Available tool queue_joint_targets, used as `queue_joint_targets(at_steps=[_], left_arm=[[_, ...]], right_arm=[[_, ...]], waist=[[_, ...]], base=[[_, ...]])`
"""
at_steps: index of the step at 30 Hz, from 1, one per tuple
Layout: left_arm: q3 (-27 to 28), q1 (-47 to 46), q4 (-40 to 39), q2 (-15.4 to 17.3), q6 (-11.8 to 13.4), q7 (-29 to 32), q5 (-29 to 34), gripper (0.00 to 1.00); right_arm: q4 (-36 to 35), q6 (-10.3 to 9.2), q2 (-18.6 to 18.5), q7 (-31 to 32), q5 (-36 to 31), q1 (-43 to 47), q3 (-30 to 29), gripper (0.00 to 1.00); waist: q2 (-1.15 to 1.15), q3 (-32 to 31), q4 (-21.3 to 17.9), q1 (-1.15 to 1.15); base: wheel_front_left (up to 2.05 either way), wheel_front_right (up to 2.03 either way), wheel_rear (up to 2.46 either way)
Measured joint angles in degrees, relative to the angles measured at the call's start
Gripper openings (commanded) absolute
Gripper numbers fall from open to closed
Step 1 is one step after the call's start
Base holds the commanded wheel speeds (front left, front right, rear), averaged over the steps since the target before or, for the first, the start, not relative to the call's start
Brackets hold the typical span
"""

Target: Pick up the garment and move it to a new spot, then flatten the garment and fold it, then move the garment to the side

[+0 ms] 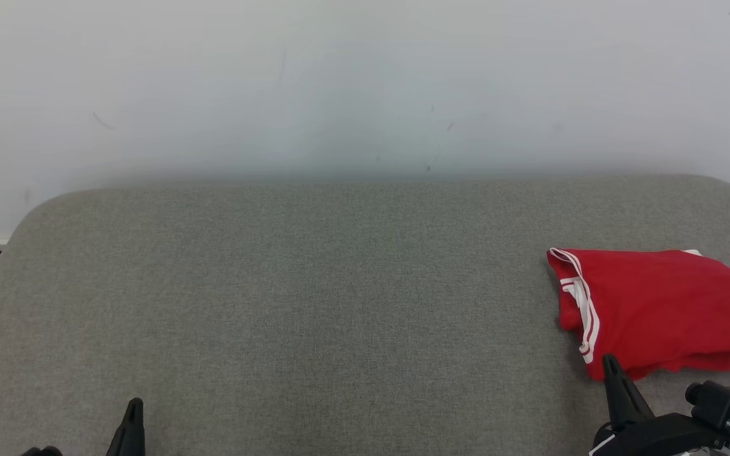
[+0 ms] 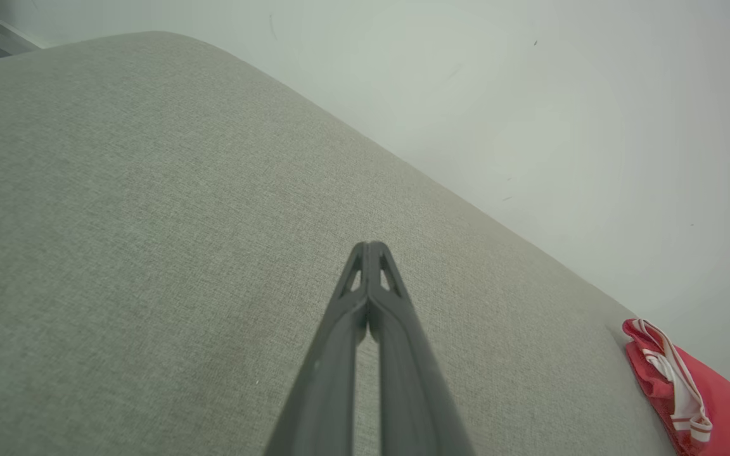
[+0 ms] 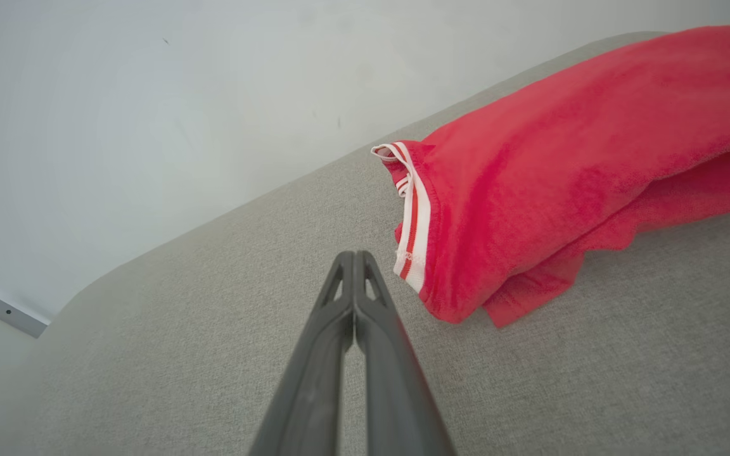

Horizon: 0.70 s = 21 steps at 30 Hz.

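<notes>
Plainly, both end effectors [image 2: 370, 244] [image 3: 353, 254] fully closed, empty

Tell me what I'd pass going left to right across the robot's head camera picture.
Left gripper → red garment with white-striped trim. The right gripper overlaps the garment's near edge, so it is left out of the order.

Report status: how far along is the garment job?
Done, apparently: the red garment lies folded at the far right of the table. In hand: nothing; the left fingers and right fingers are shut and empty, the right ones beside the garment. Left: nothing obvious.
</notes>
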Motion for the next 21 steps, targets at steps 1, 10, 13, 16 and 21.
queue_joint_targets(at_steps=[1,10,13,16,21], left_arm=[[0.2,0.0,0.2,-0.1,-0.2,0.4,-0.7,0.00],[2.1,-1.1,0.9,-1.1,-1.4,2.0,-6.8,0.00],[2.6,-1.2,1.2,-1.5,-1.5,2.7,-8.7,0.00],[3.2,-1.4,1.6,-1.8,-2.0,3.2,-11.1,0.00],[4.3,-2.4,2.1,-2.2,-2.5,4.0,-14.5,0.00]], right_arm=[[0.0,0.01,0.0,0.1,0.9,-0.2,-0.1,0.00],[0.3,0.73,0.1,1.6,8.1,-0.8,-0.8,0.00],[0.3,0.93,0.2,2.1,10.3,-0.9,-1.0,0.00],[0.5,1.01,0.2,2.6,12.8,-1.6,-1.3,0.00],[0.6,1.44,0.3,3.2,16.8,-1.9,-1.7,0.00]], waist=[[0.00,0.0,0.0,0.00],[0.00,0.4,-0.3,0.00],[0.00,0.5,-0.3,0.00],[0.00,0.6,-0.4,0.00],[0.00,0.8,-0.5,0.00]], base=[[0.00,0.00,0.00],[0.00,0.00,0.00],[0.00,0.00,0.00],[0.00,0.00,0.00],[0.00,0.00,0.00]])
